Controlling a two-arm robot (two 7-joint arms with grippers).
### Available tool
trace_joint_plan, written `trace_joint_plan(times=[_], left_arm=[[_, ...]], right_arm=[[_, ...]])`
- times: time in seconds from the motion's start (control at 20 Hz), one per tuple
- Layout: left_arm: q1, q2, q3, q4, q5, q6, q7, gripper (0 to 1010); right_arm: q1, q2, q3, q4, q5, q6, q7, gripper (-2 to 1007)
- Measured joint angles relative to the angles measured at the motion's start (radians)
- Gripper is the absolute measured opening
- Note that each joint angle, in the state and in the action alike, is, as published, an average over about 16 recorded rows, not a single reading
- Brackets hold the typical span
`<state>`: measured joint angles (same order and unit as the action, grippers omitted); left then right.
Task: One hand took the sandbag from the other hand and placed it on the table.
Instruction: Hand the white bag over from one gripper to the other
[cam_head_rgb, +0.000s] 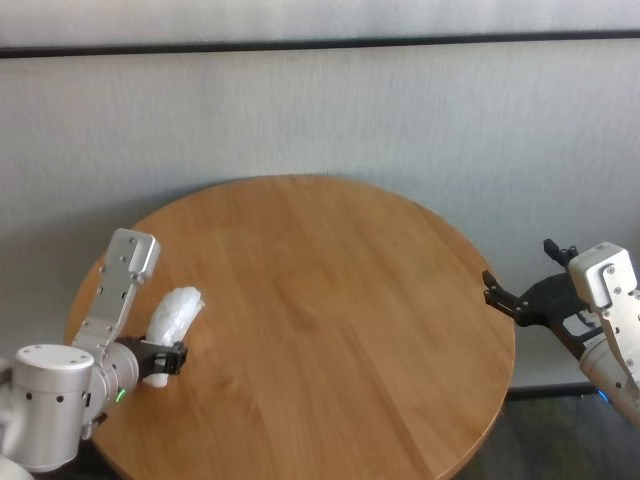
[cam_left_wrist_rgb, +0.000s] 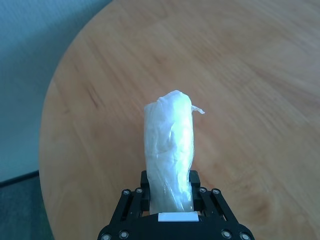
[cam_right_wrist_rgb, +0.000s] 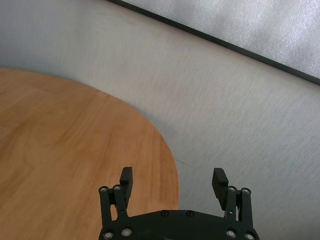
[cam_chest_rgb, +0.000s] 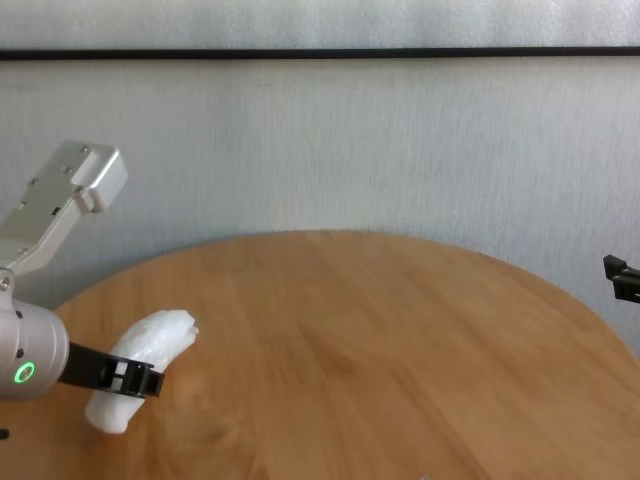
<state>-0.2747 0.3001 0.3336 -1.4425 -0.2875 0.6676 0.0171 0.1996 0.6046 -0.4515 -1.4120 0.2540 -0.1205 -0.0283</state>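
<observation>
My left gripper (cam_head_rgb: 168, 358), on the wrist with the green light ring, is shut on the sandbag (cam_head_rgb: 172, 318), a white lumpy pouch in clear plastic. It holds the sandbag over the left part of the round wooden table (cam_head_rgb: 330, 300). In the left wrist view the sandbag (cam_left_wrist_rgb: 169, 150) sticks out from between the fingers (cam_left_wrist_rgb: 145, 186). The chest view shows the sandbag (cam_chest_rgb: 140, 366) tilted, with its low end near the table top. My right gripper (cam_head_rgb: 522, 283), on the wrist with the blue light ring, is open and empty just off the table's right edge; it also shows in the right wrist view (cam_right_wrist_rgb: 173, 181).
A pale wall (cam_head_rgb: 400, 110) with a dark rail runs behind the table. The floor (cam_head_rgb: 560, 440) lies beyond the table's right edge.
</observation>
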Motion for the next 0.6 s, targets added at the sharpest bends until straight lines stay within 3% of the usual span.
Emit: trace_joint_plan(times=[0.25,0.6], left_arm=[[0.015,0.012,0.002,-0.021,0.011,-0.071,-0.044,471],[0.042,0.03,0.005,-0.078,0.014,-0.198,-0.133,471]], right_arm=[[0.0,0.0,0.0,0.0,0.0,0.0,0.0,1002],[0.0,0.0,0.0,0.0,0.0,0.0,0.0,1002]])
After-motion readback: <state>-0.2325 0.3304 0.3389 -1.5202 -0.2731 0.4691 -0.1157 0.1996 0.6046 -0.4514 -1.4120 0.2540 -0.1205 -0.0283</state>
